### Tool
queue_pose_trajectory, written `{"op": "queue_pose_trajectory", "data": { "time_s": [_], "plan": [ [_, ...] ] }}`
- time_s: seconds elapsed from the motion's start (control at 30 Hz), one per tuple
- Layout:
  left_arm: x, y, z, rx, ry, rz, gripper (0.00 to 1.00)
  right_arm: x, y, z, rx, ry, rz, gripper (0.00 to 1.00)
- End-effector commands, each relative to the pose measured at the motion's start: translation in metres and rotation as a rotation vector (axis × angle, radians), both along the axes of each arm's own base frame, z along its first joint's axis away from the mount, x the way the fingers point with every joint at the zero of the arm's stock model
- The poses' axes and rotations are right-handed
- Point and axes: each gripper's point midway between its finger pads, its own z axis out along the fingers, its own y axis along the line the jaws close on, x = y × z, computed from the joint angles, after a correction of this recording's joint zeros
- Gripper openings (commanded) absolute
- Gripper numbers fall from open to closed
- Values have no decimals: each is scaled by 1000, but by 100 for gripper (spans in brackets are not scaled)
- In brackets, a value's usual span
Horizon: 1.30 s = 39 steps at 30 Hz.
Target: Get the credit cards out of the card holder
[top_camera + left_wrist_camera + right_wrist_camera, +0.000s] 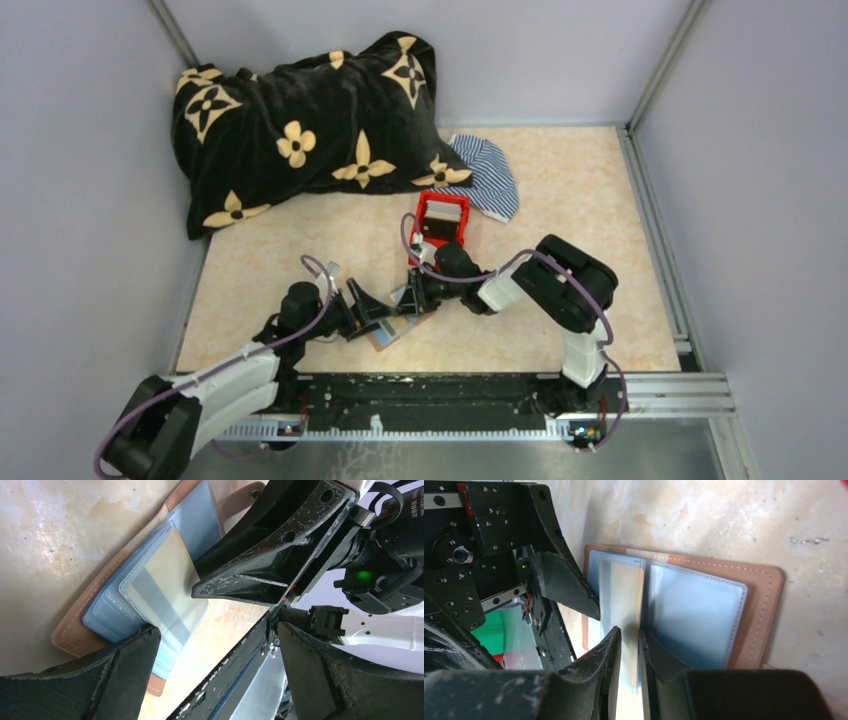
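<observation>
One card (625, 592) in right end effector (629, 634)

No words or numbers are clear enough to read. A black part of the right arm (406, 515) has tiny white print, too small to make out. The yellow credit card (621, 590) in the card holder (764, 597) has a wide grey stripe. The far left blanket (300, 120) shows only flower shapes.

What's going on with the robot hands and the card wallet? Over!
Left gripper open, one finger at the card holder edge. Right gripper pinched on a pale yellow card, not yet out. Nothing blocking.
</observation>
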Motion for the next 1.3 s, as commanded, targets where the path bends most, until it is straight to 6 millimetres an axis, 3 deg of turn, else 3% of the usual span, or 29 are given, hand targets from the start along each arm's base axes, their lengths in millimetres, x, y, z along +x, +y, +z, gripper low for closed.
{"op": "queue_pose_trajectory", "data": {
  "time_s": [0.0,0.13,0.5,0.73,0.93,1.07,1.27],
  "plan": [
    [-7,19,-47,133,55,46,99,-104,7,-10,16,143,320,17],
    [-6,18,-47,131,57,46,99,-106,6,-3,25,133,330,0],
    [-2,19,-50,142,62,54,99,-119,-25,4,-36,103,341,0],
    [0,20,-50,137,52,70,99,-118,-26,6,-32,87,345,8],
    [1,21,-50,142,44,73,99,-115,-25,0,-44,93,323,2],
    [1,21,-50,145,42,66,99,-103,-25,-3,-80,69,250,7],
    [1,17,-49,144,40,38,99,-62,-41,-32,-303,-2,74,5]
  ]
}}
